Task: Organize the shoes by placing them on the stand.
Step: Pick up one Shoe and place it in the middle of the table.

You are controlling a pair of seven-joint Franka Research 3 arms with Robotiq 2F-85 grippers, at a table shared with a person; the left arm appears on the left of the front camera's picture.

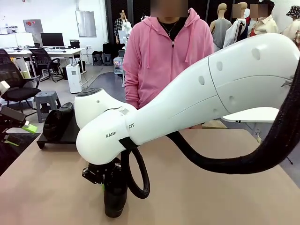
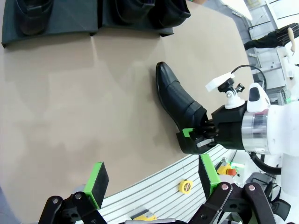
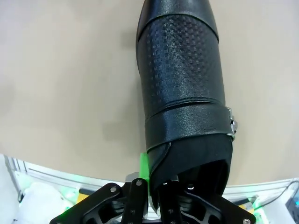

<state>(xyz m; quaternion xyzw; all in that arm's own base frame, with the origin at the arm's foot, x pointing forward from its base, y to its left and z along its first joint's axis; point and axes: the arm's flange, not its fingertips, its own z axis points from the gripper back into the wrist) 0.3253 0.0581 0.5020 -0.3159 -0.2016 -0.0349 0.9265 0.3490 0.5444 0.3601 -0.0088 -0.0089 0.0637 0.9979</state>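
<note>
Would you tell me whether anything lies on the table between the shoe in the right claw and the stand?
Nothing visible does: bare tabletop lies between the held shoe and the stand. The right claw grips its heel.

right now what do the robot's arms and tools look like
The right arm is glossy white with rounded joints, small round caps, dark lettering and a black ribbed cable looping beneath it. Its tool is black with a silver wrist ring and a white bracket. The left tool is black with green pads.
</note>
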